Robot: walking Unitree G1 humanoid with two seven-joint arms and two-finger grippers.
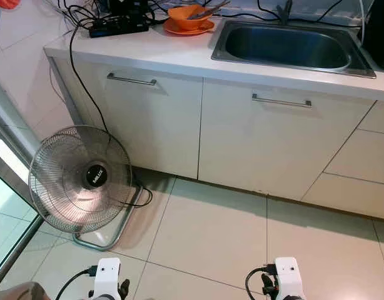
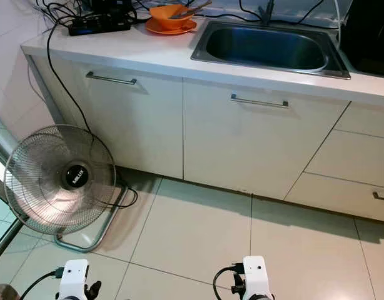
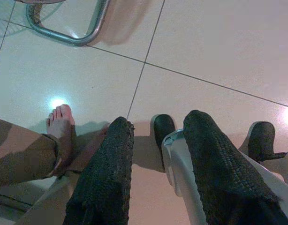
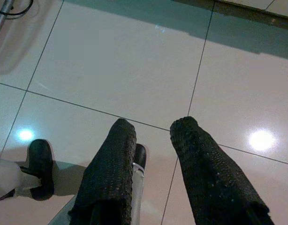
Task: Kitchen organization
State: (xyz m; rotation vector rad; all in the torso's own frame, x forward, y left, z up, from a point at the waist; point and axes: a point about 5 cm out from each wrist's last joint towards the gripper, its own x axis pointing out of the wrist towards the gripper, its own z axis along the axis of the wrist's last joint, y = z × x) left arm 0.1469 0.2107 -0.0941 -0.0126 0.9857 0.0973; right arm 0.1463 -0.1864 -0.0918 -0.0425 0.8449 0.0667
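An orange bowl [image 1: 187, 16] with utensils in it rests on an orange plate at the back of the white counter [image 1: 154, 53], left of the steel sink [image 1: 286, 45]. Both arms hang low in front of me, their wrists at the bottom edge of the head views. My left gripper [image 3: 159, 126] points down at the tiled floor, open, with nothing between its fingers. My right gripper [image 4: 153, 125] also points at the floor, open and empty. Below the counter are white cabinet doors with bar handles [image 1: 131, 79] [image 1: 281, 100].
A floor fan [image 1: 80, 179] on a metal stand stands at the left in front of the cabinets, its cable running up to a power strip [image 1: 117, 26] on the counter. A person's bare foot [image 3: 61, 123] is on the tiles beside my left side. Drawers [image 2: 367, 181] lie at the right.
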